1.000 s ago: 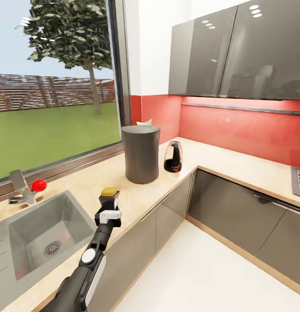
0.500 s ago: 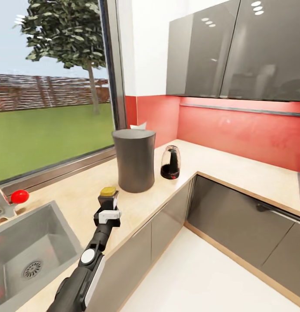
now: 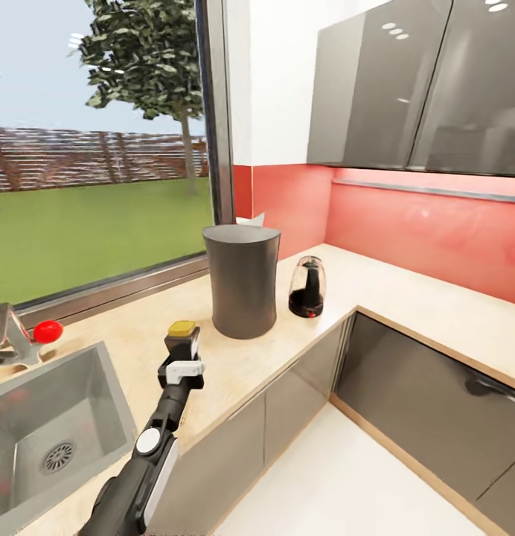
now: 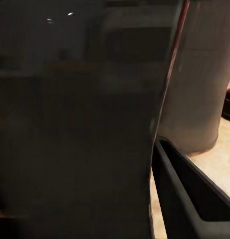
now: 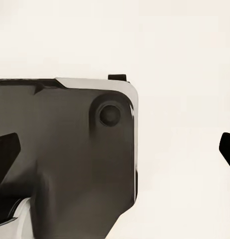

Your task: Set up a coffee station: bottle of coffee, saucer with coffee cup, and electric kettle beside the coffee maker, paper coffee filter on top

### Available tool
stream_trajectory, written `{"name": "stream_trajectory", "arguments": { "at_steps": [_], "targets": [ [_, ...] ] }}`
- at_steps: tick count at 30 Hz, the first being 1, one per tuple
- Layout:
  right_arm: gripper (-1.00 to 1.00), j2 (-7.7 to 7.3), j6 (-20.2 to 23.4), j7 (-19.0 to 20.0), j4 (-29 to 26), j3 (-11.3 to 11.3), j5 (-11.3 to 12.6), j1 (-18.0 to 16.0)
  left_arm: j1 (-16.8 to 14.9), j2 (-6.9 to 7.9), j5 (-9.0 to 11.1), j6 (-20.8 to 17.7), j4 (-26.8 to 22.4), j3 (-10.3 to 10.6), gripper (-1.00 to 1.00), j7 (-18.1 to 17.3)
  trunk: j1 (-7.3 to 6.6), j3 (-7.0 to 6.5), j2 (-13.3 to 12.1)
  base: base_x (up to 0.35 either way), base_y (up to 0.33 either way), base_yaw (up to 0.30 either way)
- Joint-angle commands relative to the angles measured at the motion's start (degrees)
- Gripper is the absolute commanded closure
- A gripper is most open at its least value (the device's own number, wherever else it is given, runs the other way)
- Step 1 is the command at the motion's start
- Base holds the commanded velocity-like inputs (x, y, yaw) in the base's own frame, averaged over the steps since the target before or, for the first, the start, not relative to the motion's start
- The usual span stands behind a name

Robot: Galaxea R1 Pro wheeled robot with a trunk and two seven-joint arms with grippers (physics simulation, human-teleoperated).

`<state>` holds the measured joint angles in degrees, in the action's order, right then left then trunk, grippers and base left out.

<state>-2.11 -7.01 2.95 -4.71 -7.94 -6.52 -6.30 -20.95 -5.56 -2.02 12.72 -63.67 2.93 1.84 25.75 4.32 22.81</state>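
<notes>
Left gripper (image 3: 183, 346) clamped on bottle of coffee (image 3: 182, 330), lower left, not yet beside coffee maker (image 3: 241, 281); electric kettle (image 3: 307, 288) already adjacent; right fingers' state unclear.

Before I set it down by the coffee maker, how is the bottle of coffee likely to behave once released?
The bottle of coffee, gripped in the left gripper, looks rigid, probably glass, so set it down gently. A wide base should keep it upright, though its yellow-tan cap sits high, so a tilted release might tip it. The kitchen countertop beside the coffee maker looks flat and smooth, so it could slide.
</notes>
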Motion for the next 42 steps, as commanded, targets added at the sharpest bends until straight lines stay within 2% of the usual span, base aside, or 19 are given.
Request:
{"name": "stream_trajectory", "arguments": {
  "at_steps": [1,3,7,15,22,35,42],
  "targets": [
    [-1.00,-0.01,-0.19,0.22,0.02,-0.50,-0.60,-0.03,-0.06,-0.01,-0.37,0.30,0.04,-0.70,1.00,0.20,0.03,0.12,0.11,0.014,-0.030,0.277],
    [-1.00,0.00,-0.19,0.22,0.04,-0.50,-0.60,-0.03,-0.04,0.01,-0.43,0.74,0.04,-2.37,1.00,0.32,0.03,0.12,0.11,0.006,-0.013,0.278],
    [-1.00,0.00,-0.19,0.22,0.01,-0.49,-0.60,-0.03,-0.05,-0.05,-0.63,0.96,0.04,-3.07,1.00,0.38,0.03,0.12,0.11,0.002,-0.004,0.278],
    [-1.00,0.00,-0.18,0.24,0.05,-0.43,-0.68,-0.03,-0.09,-0.06,-0.70,0.86,0.11,-2.97,1.00,0.35,0.03,0.12,0.11,0.186,-0.045,0.186],
    [-1.00,-0.04,-0.11,0.39,0.15,-0.23,-0.94,-0.03,-0.22,-0.15,-1.07,0.89,3.15,-2.57,1.00,0.35,0.03,0.12,0.11,0.287,-0.143,0.009],
    [-1.00,0.00,-0.12,0.39,0.21,-0.23,-0.95,-0.03,-0.23,-0.05,-1.14,0.99,3.64,-3.17,1.00,0.40,0.03,0.12,0.11,0.289,-0.131,0.000],
    [-1.00,0.00,-0.11,0.39,0.23,-0.23,-0.95,-0.03,-0.23,0.02,-1.14,1.14,3.64,-3.30,1.00,0.44,0.03,0.12,0.11,0.051,-0.003,0.000]
  ]
}}
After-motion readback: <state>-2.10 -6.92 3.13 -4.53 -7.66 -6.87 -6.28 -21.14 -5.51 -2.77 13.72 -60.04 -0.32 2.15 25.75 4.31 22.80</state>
